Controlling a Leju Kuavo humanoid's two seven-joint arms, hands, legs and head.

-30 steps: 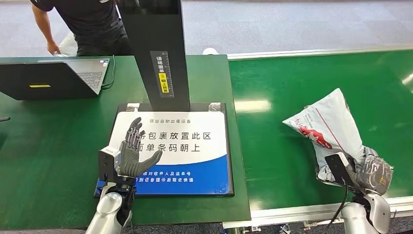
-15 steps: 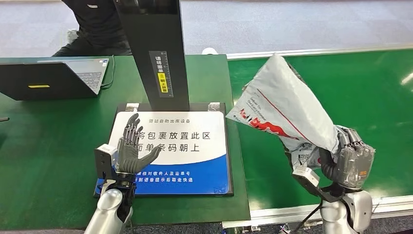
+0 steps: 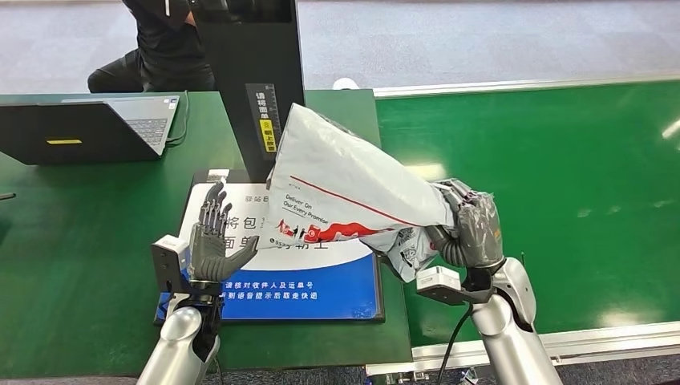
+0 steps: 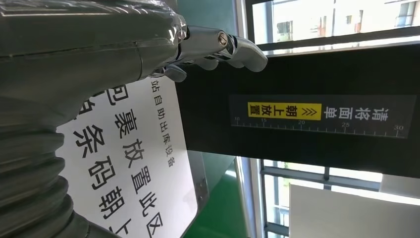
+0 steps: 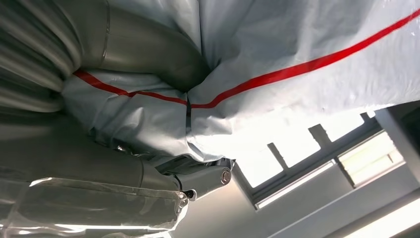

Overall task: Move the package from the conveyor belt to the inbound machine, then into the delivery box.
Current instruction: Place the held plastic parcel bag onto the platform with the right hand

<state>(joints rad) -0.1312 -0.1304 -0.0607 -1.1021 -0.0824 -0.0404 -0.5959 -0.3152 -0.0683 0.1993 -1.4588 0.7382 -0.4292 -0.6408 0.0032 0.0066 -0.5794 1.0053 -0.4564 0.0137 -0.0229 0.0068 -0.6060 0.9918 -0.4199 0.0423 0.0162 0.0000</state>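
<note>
- The robot's right hand grips one gathered end of a grey plastic package, fingers closed around the crumpled plastic, holding it in the air above the seam between the green conveyor belt and the green table.
- The package's long axis runs from the right hand up and across toward the robot's left, its free end reaching the black column of the inbound machine; that far end sits higher than the gripped end.
- Its printed face, with a thin red line and red lettering, is turned toward the robot; the bulk of it hangs over the white and blue scanning mat at the column's foot, covering part of the mat's printed text. Whether it touches the mat cannot be told.
- In the right wrist view, the grey plastic bunches tight where the hand closes on it, the red line creasing at that point.
- The left hand stands upright over the mat's near left part, fingers spread, holding nothing, just beside the package's lower edge.
- An open laptop sits on the table's far left; a person in black crouches behind it.
</note>
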